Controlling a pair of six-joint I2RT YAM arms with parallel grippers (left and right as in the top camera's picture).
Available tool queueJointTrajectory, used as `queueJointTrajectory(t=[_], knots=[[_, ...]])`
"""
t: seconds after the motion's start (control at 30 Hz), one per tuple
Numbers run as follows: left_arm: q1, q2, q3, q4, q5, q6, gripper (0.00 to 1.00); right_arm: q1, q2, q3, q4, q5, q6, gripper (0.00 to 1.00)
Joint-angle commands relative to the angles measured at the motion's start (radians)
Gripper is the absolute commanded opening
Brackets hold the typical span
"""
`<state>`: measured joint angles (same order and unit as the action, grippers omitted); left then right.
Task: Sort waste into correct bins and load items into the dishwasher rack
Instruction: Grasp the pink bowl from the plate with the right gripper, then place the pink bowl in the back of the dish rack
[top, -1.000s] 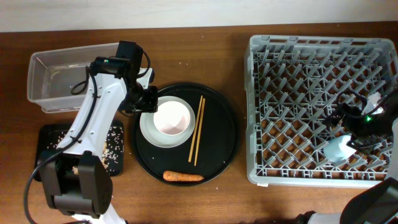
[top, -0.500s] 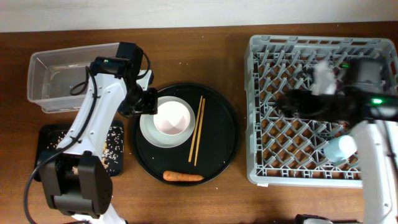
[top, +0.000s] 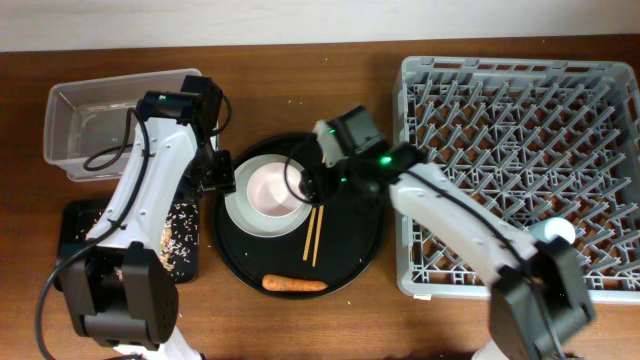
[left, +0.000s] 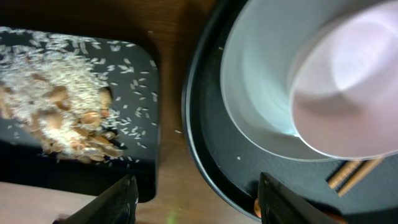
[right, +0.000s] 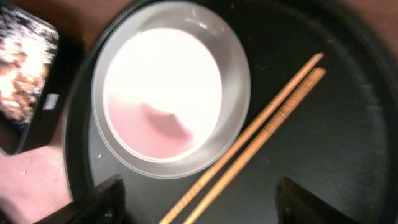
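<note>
**Both arms at the round tray, nothing lifted yet**

At the far left, the clear tub (top: 70, 150) looks nearly empty. The left arm crosses its corner and the plastic shines, so I cannot tell if a wrapper or a tissue lies inside; neither shows anywhere else. Below it, the black tray (top: 75, 222) holds the rice scraps (left: 56, 106).

The left fingers (left: 119, 200) are spread and hold nothing. They hang over the left rim of the round tray (top: 365, 245), just beside the plate (top: 238, 212). The bowl (top: 277, 188) sits in the plate.

The right fingers (right: 303, 198) are also spread and empty, above the bowl's right edge and the chopsticks (top: 316, 212). Which of the two is meant I cannot say. For the bowl, I think one finger should go inside the wall and one outside. For the chopsticks, the fingers should close across both sticks together.

The carrot (top: 295, 284) lies at the tray's front. In the rack (top: 500, 120), the right arm partly covers the cup (top: 556, 232).
</note>
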<state>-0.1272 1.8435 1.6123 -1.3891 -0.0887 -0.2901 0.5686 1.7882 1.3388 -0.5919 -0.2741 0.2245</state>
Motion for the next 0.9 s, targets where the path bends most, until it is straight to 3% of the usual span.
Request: queueJointTrajectory(t=[0.0, 0.3, 0.43, 0.67, 0.87], knots=[[0.008, -0.031, 0.010, -0.003, -0.056, -0.048, 0.62, 0.038, 0.093, 0.009, 0.070, 0.071, 0.151, 0.61], [0.008, -0.031, 0.010, 0.004, -0.058, -0.047, 0.62, 0.053, 0.202, 0.008, 0.113, 0.085, 0.264, 0.32], [0.008, -0.031, 0.010, 0.005, -0.058, -0.047, 0.63, 0.051, 0.204, 0.009, 0.117, 0.084, 0.263, 0.05], [0.008, -0.031, 0.010, 0.010, -0.058, -0.047, 0.63, -0.035, 0.101, 0.085, -0.004, 0.096, 0.163, 0.04], [0.008, -0.031, 0.010, 0.032, -0.058, -0.047, 0.69, -0.251, -0.148, 0.161, -0.180, 0.328, -0.013, 0.04]])
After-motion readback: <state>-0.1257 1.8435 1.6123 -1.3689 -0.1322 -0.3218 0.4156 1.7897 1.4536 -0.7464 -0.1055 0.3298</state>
